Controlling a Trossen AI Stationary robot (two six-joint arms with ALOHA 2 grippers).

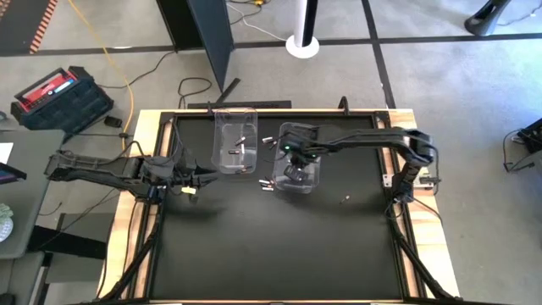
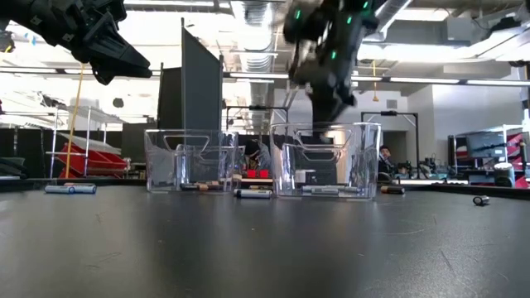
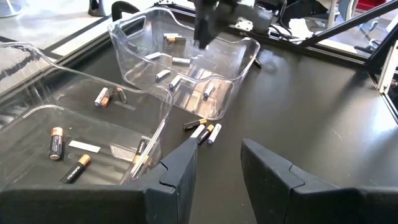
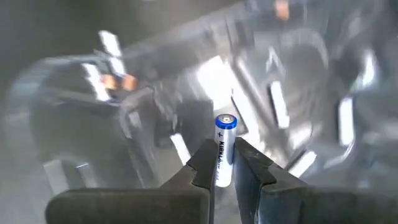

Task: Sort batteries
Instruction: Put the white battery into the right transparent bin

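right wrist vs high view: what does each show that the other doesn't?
Only the right wrist view: the right gripper pinches a white and blue battery upright between its fingers, above clear plastic.
Only the high view: the layout. Two clear bins, the left bin and the right bin, loose batteries on the mat between them, and the left gripper waiting beside the left bin.
Both: the right gripper over the right bin.

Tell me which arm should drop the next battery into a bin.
Right. Its tool is shut on a white battery and hangs over the right-hand clear bin. The left tool is open, empty, and off to the side of the other bin.
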